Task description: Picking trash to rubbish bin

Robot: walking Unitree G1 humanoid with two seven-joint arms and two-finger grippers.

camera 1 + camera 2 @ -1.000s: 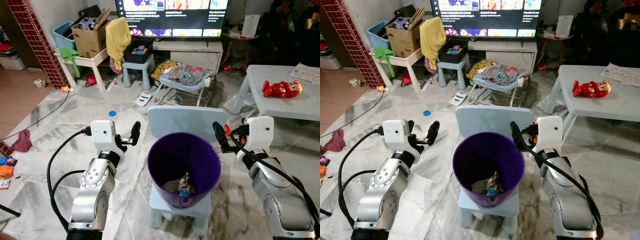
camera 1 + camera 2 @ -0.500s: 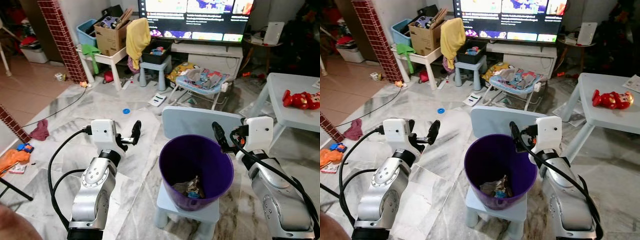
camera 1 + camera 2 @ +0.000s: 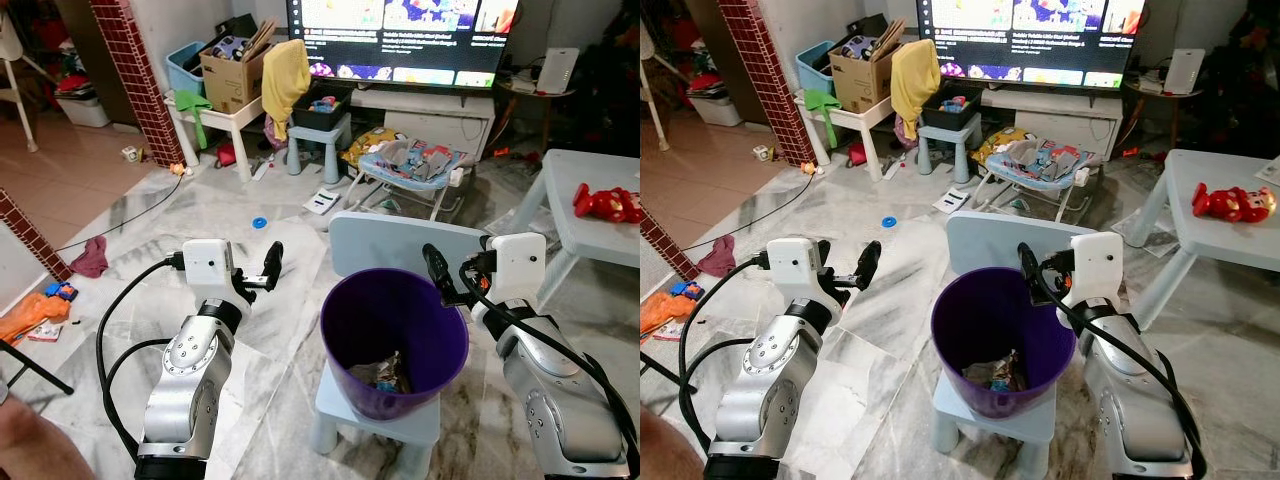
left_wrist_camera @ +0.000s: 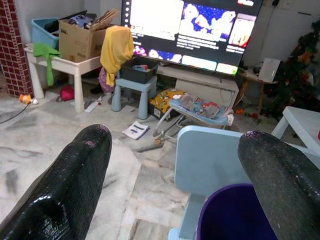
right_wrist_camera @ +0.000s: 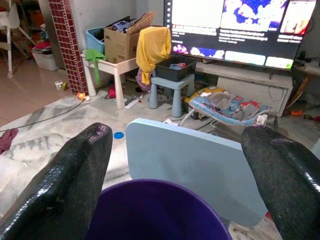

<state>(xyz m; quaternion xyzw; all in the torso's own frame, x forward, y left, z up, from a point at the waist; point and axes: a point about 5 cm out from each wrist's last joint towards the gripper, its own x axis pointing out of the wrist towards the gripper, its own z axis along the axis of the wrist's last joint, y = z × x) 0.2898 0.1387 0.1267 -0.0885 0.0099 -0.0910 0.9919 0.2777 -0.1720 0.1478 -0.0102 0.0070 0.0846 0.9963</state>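
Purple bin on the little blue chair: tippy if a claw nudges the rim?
Probably yes. The purple bin tapers to a narrow base, perched on the small blue chair, so a rim push could tip it. It holds only a little crumpled trash, so it is likely light.

Head stereo pair looking down, wrist cameras facing forward, all sharing purple bin (image 3: 394, 330), television (image 4: 192, 30)

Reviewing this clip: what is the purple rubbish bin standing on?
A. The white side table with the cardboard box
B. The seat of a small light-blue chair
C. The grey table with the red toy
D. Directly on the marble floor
B: the purple rubbish bin sits on the seat of the small light-blue chair, whose backrest rises behind it.
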